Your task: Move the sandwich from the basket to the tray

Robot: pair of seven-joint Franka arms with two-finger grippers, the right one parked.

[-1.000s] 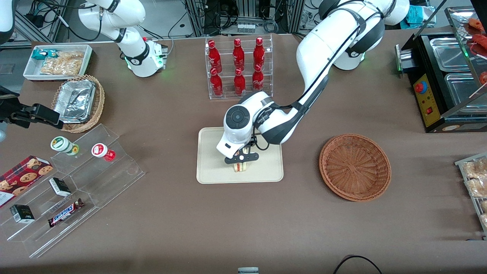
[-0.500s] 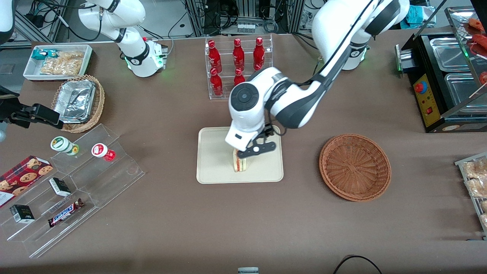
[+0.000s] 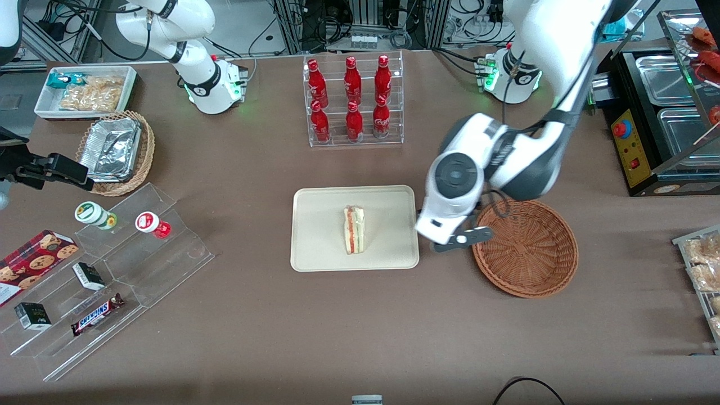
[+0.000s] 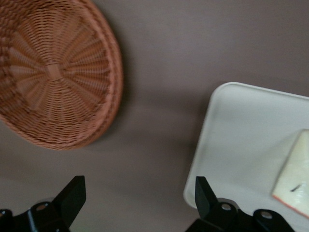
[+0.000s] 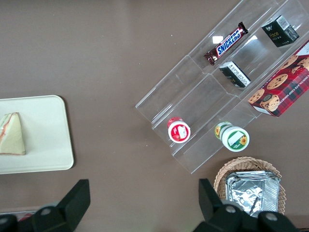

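Counter (image 3: pixel 270 337) of brown cloth carries everything, and the white working arm (image 3: pixel 540 101) bends down over it from its base. Its hand (image 3: pixel 457 241) hangs above the bare strip between the tray (image 3: pixel 320 253) and the basket (image 3: pixel 526 247), over neither one. From the wrist view its two black fingers (image 4: pixel 72 195) stand wide apart with nothing between them, only brown cloth below.

The cream tray lies flat mid-counter, nearer to the front camera than the clear rack of red bottles (image 3: pixel 352 98). The reddish-brown wicker basket sits beside the tray toward the working arm's end, with only its woven bottom showing inside.

The sandwich (image 3: pixel 354 229) lies on the tray, roughly central, its striped red and green cut edge facing up, well apart from the hand.
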